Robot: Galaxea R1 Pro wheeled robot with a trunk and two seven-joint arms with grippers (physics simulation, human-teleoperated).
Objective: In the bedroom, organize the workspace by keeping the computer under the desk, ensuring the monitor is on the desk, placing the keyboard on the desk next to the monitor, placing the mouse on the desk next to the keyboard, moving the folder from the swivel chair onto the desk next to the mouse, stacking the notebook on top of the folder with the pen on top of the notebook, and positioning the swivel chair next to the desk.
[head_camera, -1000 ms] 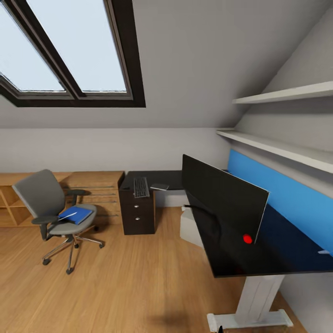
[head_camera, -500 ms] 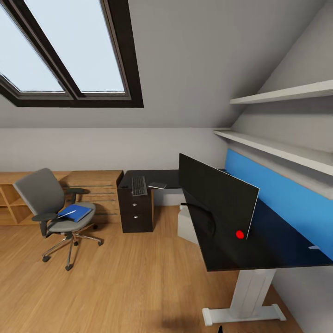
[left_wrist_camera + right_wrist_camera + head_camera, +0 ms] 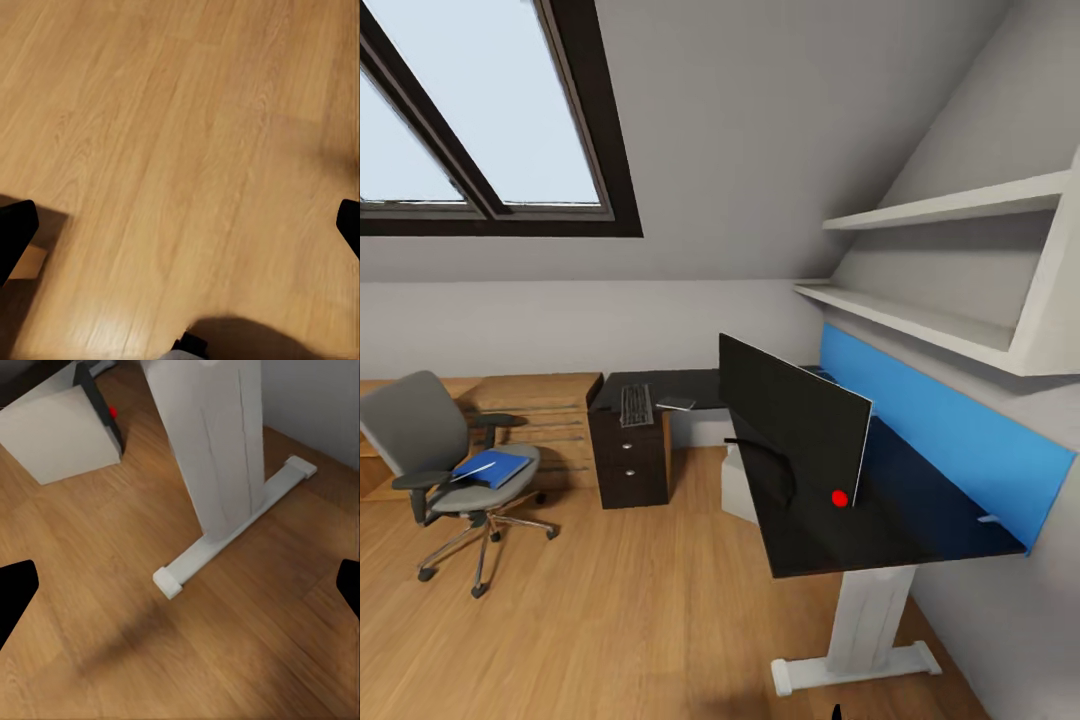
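Both grippers are spread wide and hold nothing: the left gripper (image 3: 180, 225) hangs over bare floor (image 3: 187, 135), the right gripper (image 3: 180, 585) over floor just short of the desk (image 3: 880, 520) leg (image 3: 217, 442), the computer (image 3: 60, 431) beyond it. The folder (image 3: 495, 468) lies on the chair (image 3: 435, 450), far off.

No lettering, label, brand or number can be read anywhere. The monitor (image 3: 795, 420) shows a blank black screen, the keyboard (image 3: 634, 404) on the worktop (image 3: 880, 520) is too small for its key legends to be made out, and the blue folder (image 3: 493, 468) carries no legible title.
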